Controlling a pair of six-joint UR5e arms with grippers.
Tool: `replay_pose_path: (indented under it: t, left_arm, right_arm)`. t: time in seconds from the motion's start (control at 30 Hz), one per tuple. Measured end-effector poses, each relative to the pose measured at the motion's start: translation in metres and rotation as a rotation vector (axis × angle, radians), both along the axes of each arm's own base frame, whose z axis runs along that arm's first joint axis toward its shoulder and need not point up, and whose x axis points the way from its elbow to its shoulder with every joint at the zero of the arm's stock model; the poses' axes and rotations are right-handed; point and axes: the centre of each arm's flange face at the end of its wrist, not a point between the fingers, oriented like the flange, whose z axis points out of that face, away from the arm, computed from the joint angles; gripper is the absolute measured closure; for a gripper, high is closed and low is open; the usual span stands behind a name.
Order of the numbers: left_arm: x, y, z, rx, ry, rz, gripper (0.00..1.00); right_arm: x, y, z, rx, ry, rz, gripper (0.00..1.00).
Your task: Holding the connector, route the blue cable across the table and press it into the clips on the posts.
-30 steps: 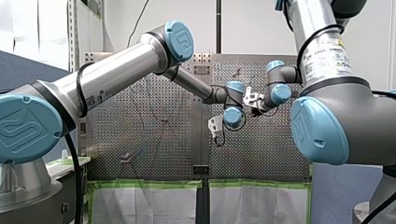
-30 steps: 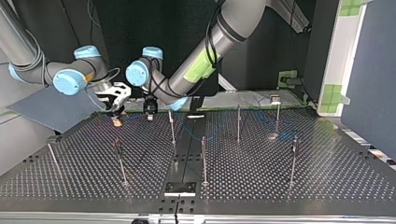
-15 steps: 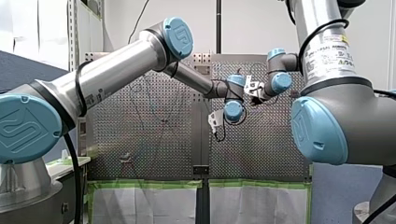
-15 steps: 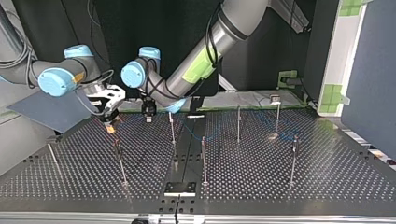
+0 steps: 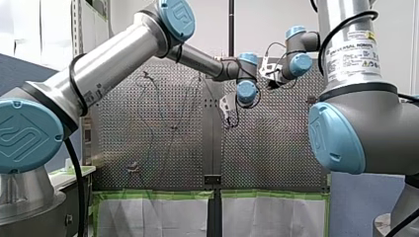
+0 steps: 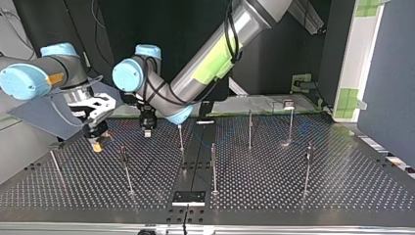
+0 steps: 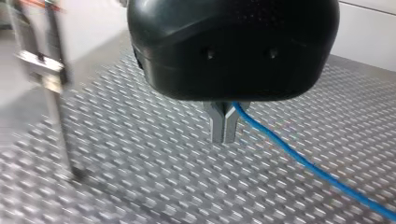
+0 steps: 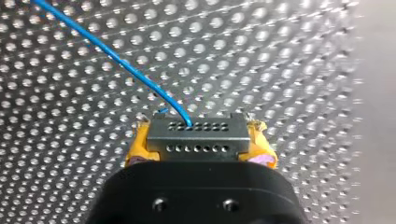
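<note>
Hardware nearest the top view's camera is a small black plate [image 6: 188,197] at the near edge of the perforated surface [image 6: 342,196]. Behind it, thin upright posts [image 6: 213,166] stand scattered across the surface, well apart from one another. Further back, toward the far edge and in this view's left half, both arms reach down. My right gripper [image 6: 98,145] is the outer one, low over the surface in front of a blue-grey panel [image 6: 44,117]. My left gripper [image 6: 147,132] hangs near it, toward the middle, between it and one of the far posts.

Seen from the right wrist, the yellow pads [image 8: 136,144] clamp a grey connector [image 8: 197,137] from both sides. The connector's face, with two rows of small holes, is turned to the camera. The blue cable [image 8: 116,59] leaves the upper row and runs away ahead of the gripper over the surface.

Seen from the left wrist, the metal fingers [image 7: 218,126] are pressed tight together on the cable. It comes out beside them and trails off low across the surface. One more of the posts, blurred, stands off to one side of the gripper. Farthest off in the top view, green tape [image 6: 302,78] marks fittings beyond the surface's back edge.
</note>
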Motion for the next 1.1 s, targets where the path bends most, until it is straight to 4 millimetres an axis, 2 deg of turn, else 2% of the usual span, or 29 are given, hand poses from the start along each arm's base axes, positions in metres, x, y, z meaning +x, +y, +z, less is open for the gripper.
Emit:
replay_pose_path:
  t: [0.07,0.17,0.73,0.9,1.1]
  left_arm:
    - [-0.004,0.001,0.015,-0.01,-0.012,-0.003,1.0]
    - [-0.009,-0.001,0.024,-0.018,-0.02,-0.009,1.0]
    - [-0.032,-0.012,0.037,-0.02,-0.017,-0.038,1.0]
    - [-0.034,-0.01,0.051,-0.04,-0.036,-0.037,1.0]
    - [-0.022,-0.005,0.069,-0.089,-0.085,-0.022,1.0]
  right_arm:
    - [-0.001,0.002,0.004,-0.003,-0.003,-0.001,1.0]
    - [-0.002,0.004,0.01,-0.005,-0.006,0.001,1.0]
    - [-0.003,0.02,0.042,-0.032,-0.025,0.054,1.0]
    - [-0.002,0.022,0.044,-0.035,-0.025,0.063,1.0]
    - [-0.003,0.02,0.053,-0.045,-0.026,0.063,1.0]
